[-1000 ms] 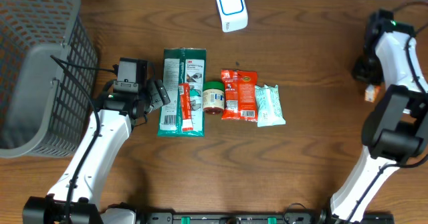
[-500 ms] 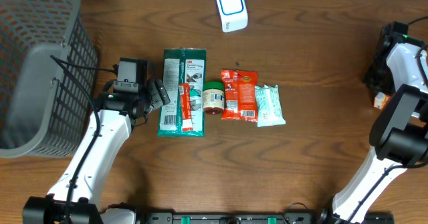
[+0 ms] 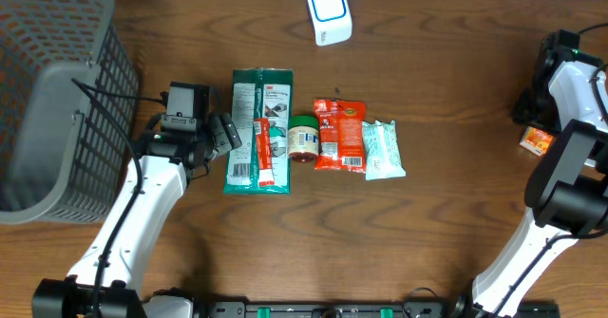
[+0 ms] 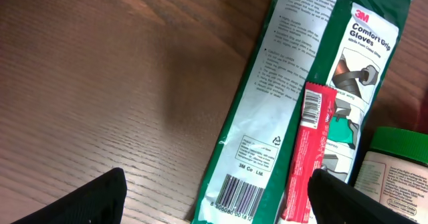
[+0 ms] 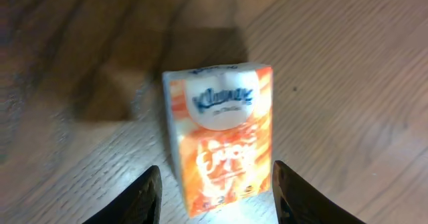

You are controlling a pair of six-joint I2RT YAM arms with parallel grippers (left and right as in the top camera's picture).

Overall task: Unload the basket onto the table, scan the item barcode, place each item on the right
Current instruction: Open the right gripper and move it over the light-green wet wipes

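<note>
On the worktop, the Kleenex pack is straddled, ungripped, by the right gripper's parted fingers — the left gripper's are held wide over the gloves packet, likely for pickup.

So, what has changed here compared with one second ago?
The right gripper opened and let go of the small orange-and-white Kleenex tissue pack, which now lies on the wooden table; the right arm shifted towards the table's right edge. The open left gripper, the row of packets and the white scanner stayed put.
</note>
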